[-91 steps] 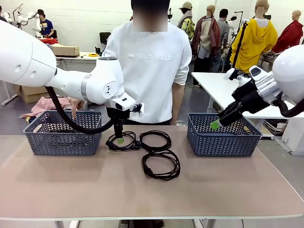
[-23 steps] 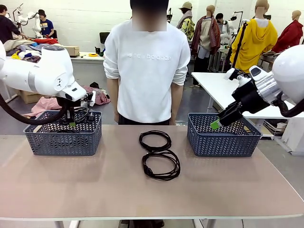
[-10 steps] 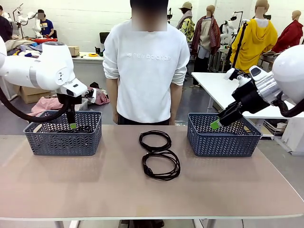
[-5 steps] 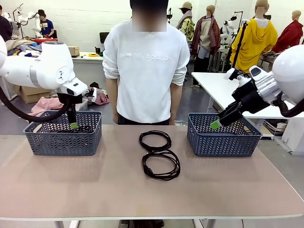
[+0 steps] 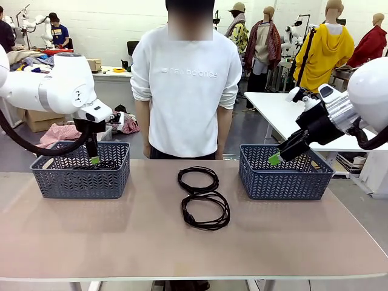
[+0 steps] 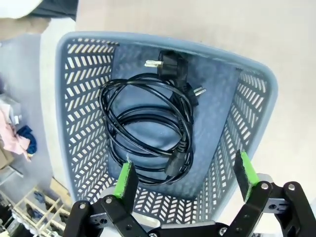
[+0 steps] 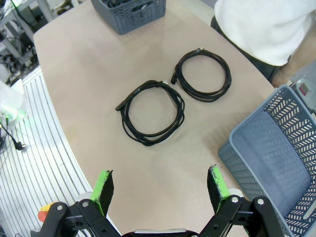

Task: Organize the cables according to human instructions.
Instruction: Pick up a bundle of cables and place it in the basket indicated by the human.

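Note:
Two coiled black cables lie on the table's middle: one nearer the person [image 5: 198,179] [image 7: 201,75] and one closer to me [image 5: 206,210] [image 7: 152,111]. Two more coiled cables [image 6: 148,128] with plug ends rest on the floor of the left grey basket [image 5: 42,179] [image 6: 74,123]; their top edge peeks over the rim [image 5: 103,164]. My left gripper [image 5: 93,159] [image 6: 185,177] hovers open just above that basket, nothing between its green pads. My right gripper [image 5: 276,159] [image 7: 159,185] hangs open and empty over the left rim of the right basket [image 5: 285,182] [image 7: 276,163].
The person stands at the far edge between the baskets, arms down at the sides. The right basket's visible floor is bare. Bare tabletop spreads in front of the cables and around both baskets. Another table stands behind at the right.
Nothing has visibly moved over the last second. Earlier, the left gripper carried a cable from the table's middle to the left basket and let it go inside.

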### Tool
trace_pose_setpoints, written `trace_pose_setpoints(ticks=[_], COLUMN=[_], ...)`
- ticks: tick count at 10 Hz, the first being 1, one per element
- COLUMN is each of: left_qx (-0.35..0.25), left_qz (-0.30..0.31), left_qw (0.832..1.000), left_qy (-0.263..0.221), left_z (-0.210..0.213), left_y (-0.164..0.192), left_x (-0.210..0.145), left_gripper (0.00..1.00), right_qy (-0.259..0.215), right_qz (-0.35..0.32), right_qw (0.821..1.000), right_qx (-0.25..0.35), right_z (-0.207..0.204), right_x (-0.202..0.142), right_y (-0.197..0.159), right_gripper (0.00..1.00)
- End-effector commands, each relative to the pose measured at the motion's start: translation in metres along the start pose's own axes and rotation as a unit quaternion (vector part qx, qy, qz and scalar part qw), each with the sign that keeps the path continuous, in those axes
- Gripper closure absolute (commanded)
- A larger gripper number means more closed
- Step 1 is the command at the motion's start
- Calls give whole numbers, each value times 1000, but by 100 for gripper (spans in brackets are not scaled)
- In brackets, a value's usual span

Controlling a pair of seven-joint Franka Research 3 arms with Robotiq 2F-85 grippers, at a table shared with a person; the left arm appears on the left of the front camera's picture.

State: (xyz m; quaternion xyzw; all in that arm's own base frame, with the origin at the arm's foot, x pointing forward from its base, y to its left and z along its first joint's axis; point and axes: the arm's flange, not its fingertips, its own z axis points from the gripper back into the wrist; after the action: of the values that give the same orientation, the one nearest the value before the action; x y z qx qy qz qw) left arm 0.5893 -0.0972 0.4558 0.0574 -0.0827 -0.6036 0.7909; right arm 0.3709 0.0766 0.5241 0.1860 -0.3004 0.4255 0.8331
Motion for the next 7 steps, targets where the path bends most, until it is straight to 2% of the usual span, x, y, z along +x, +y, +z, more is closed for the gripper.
trace_pose_setpoints(ticks=[1,6,7], left_qx=[8,-5,-6], left_qz=[17,18,11], left_qw=[1000,993,993], left_qy=[-25,-114,-119], left_z=[13,34,35], left_y=[-28,-110,-125], left_x=[17,32,32], left_gripper=[0,0,0], right_qy=[-9,-9,-9], right_qz=[-1,-1,-1], right_qw=[1000,1000,1000], right_qx=[7,7,7], right_z=[-1,-1,-1], right_x=[0,0,0], right_y=[-1,-1,-1], right_gripper=[0,0,0])
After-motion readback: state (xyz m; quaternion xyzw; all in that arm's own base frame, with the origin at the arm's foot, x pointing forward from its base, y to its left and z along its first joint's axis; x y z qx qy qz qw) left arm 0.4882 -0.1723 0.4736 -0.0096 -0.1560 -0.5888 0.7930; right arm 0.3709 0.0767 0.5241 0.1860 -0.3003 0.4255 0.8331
